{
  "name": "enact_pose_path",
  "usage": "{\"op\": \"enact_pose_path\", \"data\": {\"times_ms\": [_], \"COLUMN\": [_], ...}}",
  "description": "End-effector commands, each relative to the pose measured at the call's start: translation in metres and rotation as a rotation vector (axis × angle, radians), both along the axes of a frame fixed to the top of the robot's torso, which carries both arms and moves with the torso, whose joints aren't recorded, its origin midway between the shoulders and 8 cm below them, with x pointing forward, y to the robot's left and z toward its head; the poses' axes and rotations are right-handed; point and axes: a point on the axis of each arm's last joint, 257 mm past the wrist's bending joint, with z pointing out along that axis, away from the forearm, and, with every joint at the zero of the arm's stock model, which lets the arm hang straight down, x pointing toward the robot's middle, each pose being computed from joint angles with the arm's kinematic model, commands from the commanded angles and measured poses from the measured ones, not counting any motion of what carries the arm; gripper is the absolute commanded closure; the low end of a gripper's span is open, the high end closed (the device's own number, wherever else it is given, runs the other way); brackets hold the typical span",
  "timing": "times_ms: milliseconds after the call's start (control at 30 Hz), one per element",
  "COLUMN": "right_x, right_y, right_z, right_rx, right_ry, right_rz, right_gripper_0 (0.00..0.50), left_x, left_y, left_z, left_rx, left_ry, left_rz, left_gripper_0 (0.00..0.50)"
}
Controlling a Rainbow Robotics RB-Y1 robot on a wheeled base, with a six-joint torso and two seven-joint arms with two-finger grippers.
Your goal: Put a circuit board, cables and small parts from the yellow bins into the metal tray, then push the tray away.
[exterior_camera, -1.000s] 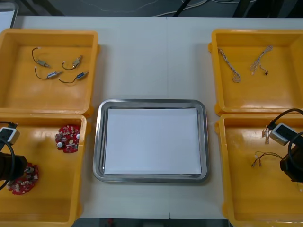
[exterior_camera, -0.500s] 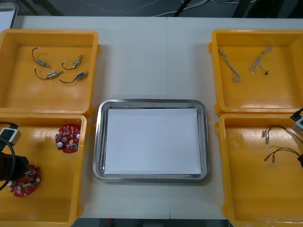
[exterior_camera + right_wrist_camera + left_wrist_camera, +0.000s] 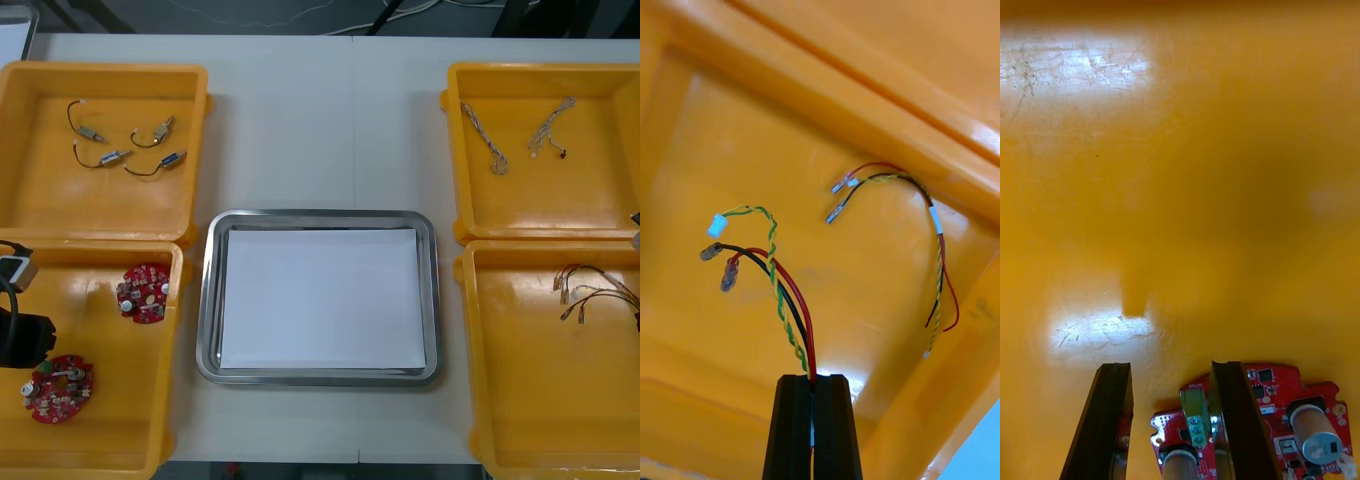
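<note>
My left gripper (image 3: 1169, 369) stands open low over the near left yellow bin (image 3: 110, 440). A round red circuit board (image 3: 1289, 420) lies flat under and beside its fingers. In the front view that board (image 3: 58, 388) rests on the bin floor just in front of my left arm (image 3: 22, 338), and a second board (image 3: 143, 292) lies farther in. My right gripper (image 3: 812, 384) is shut on a red and yellow cable (image 3: 782, 300), held above the near right bin (image 3: 540, 400). A second such cable (image 3: 934, 225) lies on that bin's floor.
The metal tray (image 3: 320, 374), white inside, sits between the bins. Small metal parts (image 3: 125, 145) with black leads lie in the far left bin. Twisted cables (image 3: 497, 150) lie in the far right bin. In the front view, the two red and yellow cables (image 3: 590, 290) reach that view's right edge.
The left fingers opened and let go of the nearer board, which now lies uncovered in the bin. The right arm rose with its cable.
</note>
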Motion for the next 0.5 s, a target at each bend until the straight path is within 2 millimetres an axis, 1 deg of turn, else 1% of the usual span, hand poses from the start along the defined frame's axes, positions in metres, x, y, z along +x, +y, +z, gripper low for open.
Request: {"op": "enact_pose_path", "data": {"times_ms": [33,133,167,233,267,300,500], "right_x": [0.014,0.018,0.019,0.022,0.022,0.023,0.024], "right_y": [0.017,0.027,0.031,0.039,0.039,0.044,0.059], "right_z": [0.026,0.028,0.028,0.029,0.029,0.029,0.026], "right_rx": [0.040,0.071,0.087,0.120,0.120,0.144,0.185], "right_ry": [-0.081,-0.083,-0.082,-0.083,-0.083,-0.079,-0.057], "right_rz": [-0.013,-0.025,-0.034,-0.057,-0.057,-0.078,-0.119], "right_gripper_0": [0.500,0.500,0.500,0.500,0.500,0.500,0.500], "left_x": [0.011,0.005,0.002,-0.003,-0.003,-0.008,-0.022], "left_y": [-0.001,0.001,0.003,0.003,0.003,0.005,0.008], "left_z": [0.015,0.010,0.008,0.004,0.004,-0.001,-0.013], "left_rx": [0.010,0.013,0.014,0.013,0.013,0.011,0.006], "left_ry": [-0.030,-0.017,-0.009,0.000,0.000,0.006,0.016], "left_rz": [-0.057,-0.058,-0.055,-0.055,-0.055,-0.050,-0.049], "left_gripper_0": [0.204,0.194,0.167,0.129,0.129,0.114,0.093]}}
